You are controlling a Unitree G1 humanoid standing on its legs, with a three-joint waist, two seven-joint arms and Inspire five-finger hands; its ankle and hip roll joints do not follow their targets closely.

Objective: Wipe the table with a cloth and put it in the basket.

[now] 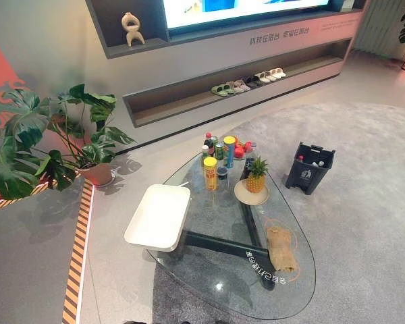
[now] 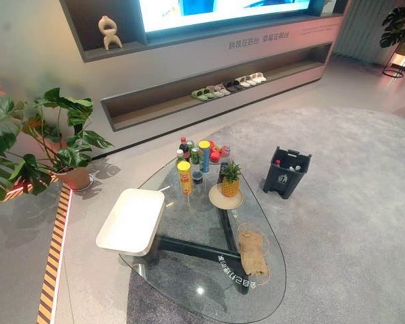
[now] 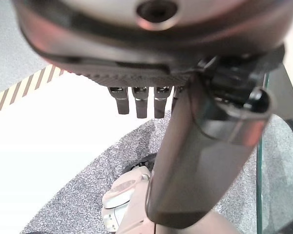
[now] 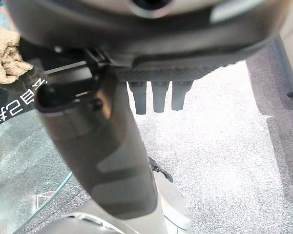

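**Wiping not yet begun: cloth lies loose on the glass**

The beige cloth [image 1: 281,248] lies crumpled on the glass counter [image 1: 209,273], on the robot's side of the pineapple [image 1: 257,175] and near it, with no hand on it. The left hand [image 3: 195,146] hangs with straight fingers and holds nothing. The right hand [image 4: 107,146] is the same, slack and empty, with a corner of the cloth showing past it. By my reading every step remains: take up the cloth, wipe the glass, then carry it to the dark basket [image 1: 309,167], which stands on the carpet to the right of the pineapple, apart from the counter.

Whether the glass is dirty cannot be told. Something sits in the basket, but it is too small to identify. In each wrist view the thumb hides much of what lies beyond the fingers
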